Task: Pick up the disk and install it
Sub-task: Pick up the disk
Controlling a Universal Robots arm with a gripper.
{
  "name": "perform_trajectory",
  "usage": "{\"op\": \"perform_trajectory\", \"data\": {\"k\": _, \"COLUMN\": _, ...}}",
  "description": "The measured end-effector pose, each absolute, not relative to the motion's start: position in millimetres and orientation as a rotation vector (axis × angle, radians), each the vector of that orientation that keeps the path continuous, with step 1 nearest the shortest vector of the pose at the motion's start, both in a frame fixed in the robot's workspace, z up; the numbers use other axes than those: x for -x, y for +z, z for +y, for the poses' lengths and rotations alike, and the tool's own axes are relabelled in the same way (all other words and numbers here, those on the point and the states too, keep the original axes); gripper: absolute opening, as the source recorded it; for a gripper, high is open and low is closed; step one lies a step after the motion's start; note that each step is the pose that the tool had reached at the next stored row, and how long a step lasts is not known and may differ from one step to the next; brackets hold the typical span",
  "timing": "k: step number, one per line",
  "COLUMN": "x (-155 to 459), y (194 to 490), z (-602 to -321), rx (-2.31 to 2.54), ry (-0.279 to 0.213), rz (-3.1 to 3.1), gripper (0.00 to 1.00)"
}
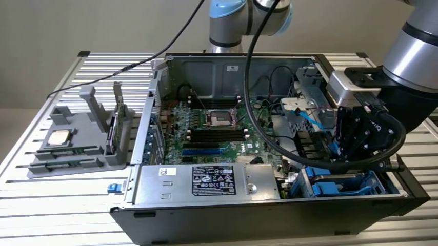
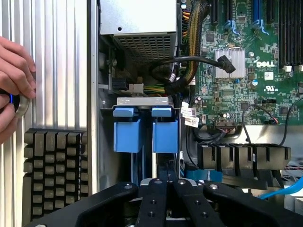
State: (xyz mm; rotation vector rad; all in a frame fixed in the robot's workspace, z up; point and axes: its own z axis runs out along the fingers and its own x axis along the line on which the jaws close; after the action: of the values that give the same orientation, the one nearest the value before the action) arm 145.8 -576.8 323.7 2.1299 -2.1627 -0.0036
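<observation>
The disk appears slotted in, closed gripper just beside it.

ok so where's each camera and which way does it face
Exterior view: off the arm, looking down into the open black computer case on a slatted metal table; the grey robot arm shows.
Wrist view: on the wrist, facing down into the case; black fingers and a person's hand show.
Shared: the green motherboard and blue plastic drive carriers.
</observation>
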Motion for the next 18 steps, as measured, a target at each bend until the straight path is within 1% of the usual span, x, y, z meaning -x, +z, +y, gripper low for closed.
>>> {"op": "perform_trajectory", "data": {"k": 7, "x": -146, "y": 326, "z": -577, "rx": -2.128, "ry": -0.015, "rz": -2.159, "gripper": 0.11}}
{"op": "perform_trajectory", "data": {"k": 18, "x": -146, "y": 349, "z": -577, "rx": -2.118, "ry": -0.033, "rz": -2.148, "gripper": 0.11}}
